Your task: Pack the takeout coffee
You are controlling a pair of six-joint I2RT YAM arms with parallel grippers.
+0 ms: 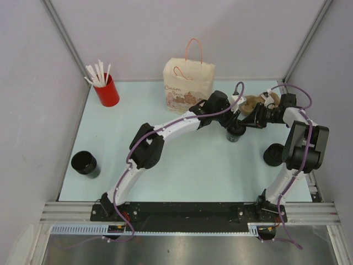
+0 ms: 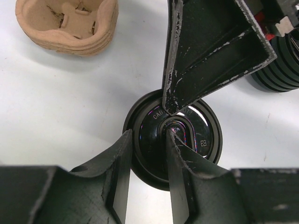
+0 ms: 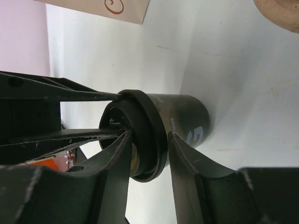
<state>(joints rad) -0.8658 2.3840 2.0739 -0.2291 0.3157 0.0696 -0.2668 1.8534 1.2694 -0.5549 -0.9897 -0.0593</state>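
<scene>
subject: the takeout coffee (image 1: 235, 135), a dark cup with a black lid on it. it stands upright on the desk (image 1: 182, 171), right of centre, between the two hands.

left hand (image 2: 148, 140): part open at the lid, closing. one finger presses the outer rim and the other sits in the lid's recess.

right hand (image 3: 148, 142): comes in from the right and is part open around the same lid edge. one finger lies across the lid top and the other is against the cup wall just under the rim. the fingers of both hands crowd the lid top.

surroundings: a brown pulp cup carrier (image 1: 259, 102) sits just behind the cup. the paper bag (image 1: 188, 83) stands upright toward the back, left of the cup, with the left forearm lying in front of it. a squat black ribbed stack (image 1: 274, 154) sits to the right near the desk edge, beside the right arm. well apart are a red cup of white straws (image 1: 107, 91) at back left and a black cup (image 1: 84, 163) near the left edge.

clearance: the desk's middle and near part show bare surface.

surface and room: pale, matte desk. plain lilac-grey panels enclose the back and both sides, with metal posts at the back corners.
</scene>
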